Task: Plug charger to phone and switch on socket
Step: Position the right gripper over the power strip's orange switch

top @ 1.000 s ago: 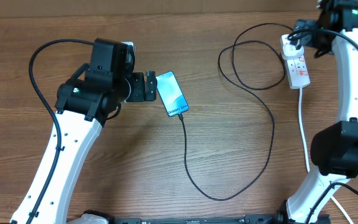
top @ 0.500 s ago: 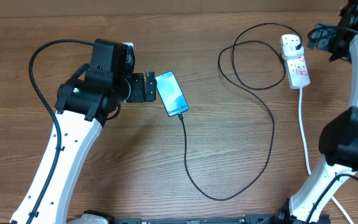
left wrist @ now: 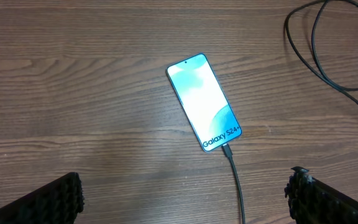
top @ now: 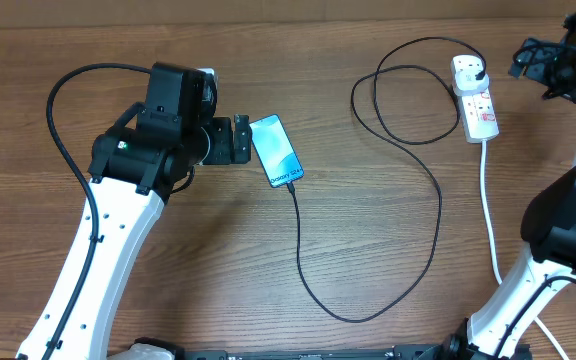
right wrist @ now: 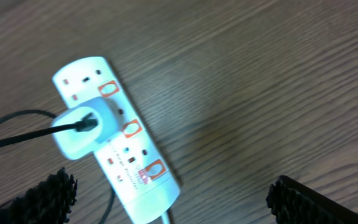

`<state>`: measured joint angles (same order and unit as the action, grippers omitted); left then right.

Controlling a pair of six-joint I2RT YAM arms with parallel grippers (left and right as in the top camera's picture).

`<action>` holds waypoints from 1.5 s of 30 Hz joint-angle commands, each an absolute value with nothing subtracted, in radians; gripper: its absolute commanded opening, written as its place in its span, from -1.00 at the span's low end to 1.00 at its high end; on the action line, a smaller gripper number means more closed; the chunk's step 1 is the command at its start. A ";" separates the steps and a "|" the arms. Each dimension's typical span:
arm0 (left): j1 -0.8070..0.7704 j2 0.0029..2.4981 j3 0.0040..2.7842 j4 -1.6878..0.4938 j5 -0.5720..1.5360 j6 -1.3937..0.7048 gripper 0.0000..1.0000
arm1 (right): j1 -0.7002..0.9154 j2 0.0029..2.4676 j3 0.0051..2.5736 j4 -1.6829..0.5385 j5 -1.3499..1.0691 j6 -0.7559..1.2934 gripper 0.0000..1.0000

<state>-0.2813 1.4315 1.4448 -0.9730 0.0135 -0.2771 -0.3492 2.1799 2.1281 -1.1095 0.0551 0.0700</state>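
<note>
The phone [top: 276, 150] [left wrist: 204, 102] lies flat on the wooden table, its screen lit teal. The charger's black cable [top: 423, 175] has its connector [left wrist: 227, 149] in the phone's lower end. It loops across the table to a white adapter [right wrist: 82, 127] plugged into the socket [top: 475, 98] [right wrist: 117, 140]. My left gripper [top: 246, 140] [left wrist: 185, 186] stands open just left of the phone, holding nothing. My right gripper [top: 533, 72] [right wrist: 173, 196] is open to the right of the socket, apart from it, and empty.
The socket's thick white lead [top: 488, 200] runs toward the front beside the right arm's base. The left arm's own black cable [top: 58, 110] arcs over the table at the far left. The table's back edge [top: 268, 8] lies along the top.
My right gripper has drawn away from the socket to the right. The left arm, phone and cable have not moved.
</note>
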 commanded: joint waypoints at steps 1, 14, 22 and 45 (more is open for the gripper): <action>-0.282 1.435 1.444 -0.971 0.000 -0.255 0.99 | -0.348 2.240 2.140 -1.106 0.089 0.063 1.00; -0.282 1.435 1.444 -0.968 0.000 -0.258 0.99 | -0.347 2.363 2.139 -1.083 0.153 0.099 1.00; -0.282 1.435 1.443 -0.968 0.000 -0.258 0.99 | -0.347 2.370 2.139 -1.043 0.006 0.103 1.00; -0.282 1.435 1.443 -0.967 0.000 -0.259 0.99 | -0.308 2.420 2.133 -1.014 0.125 0.144 1.00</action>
